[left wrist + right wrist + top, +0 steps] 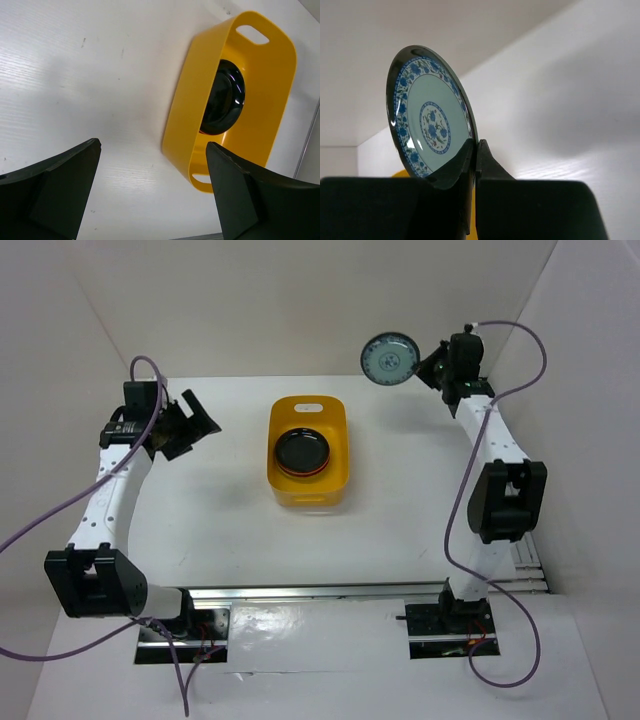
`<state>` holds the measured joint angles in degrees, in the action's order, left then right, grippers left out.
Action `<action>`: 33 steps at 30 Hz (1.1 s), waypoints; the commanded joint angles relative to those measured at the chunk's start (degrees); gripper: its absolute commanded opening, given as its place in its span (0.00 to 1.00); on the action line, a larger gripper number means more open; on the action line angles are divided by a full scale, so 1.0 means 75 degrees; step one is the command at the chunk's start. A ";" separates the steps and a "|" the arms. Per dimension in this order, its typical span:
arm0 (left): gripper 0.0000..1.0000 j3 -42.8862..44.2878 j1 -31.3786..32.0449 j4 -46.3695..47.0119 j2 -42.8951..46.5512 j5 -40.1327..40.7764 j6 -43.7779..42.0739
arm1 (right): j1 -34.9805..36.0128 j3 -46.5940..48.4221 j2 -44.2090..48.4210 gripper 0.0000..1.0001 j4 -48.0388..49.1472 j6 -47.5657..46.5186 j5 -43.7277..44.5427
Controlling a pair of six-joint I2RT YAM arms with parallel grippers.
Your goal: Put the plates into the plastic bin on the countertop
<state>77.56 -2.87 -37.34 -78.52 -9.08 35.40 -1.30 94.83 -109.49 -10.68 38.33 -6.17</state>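
White countertop, rounded yellow bin, right tool pinching patterned plate

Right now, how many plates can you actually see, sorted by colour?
Glossy black plate, topmost in the yellow bin: 1
Blue-patterned plate, held on edge in the right hand: 1
Red plate, its rim showing under the black one: 1
Total in view: 3
Any plates lying under the red one are hidden, so they are not counted.
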 commanded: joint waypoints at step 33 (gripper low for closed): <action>1.00 0.1706 -0.0812 -0.0904 0.0367 -0.0560 0.0658 | 0.3666 0.0000 -0.0424 0.17 -0.1084 -0.2380 -0.0513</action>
<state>87.09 -8.84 -42.98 -80.93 -14.90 39.46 25.32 93.10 -112.60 -19.22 21.12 -10.09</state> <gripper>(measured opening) 0.997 0.154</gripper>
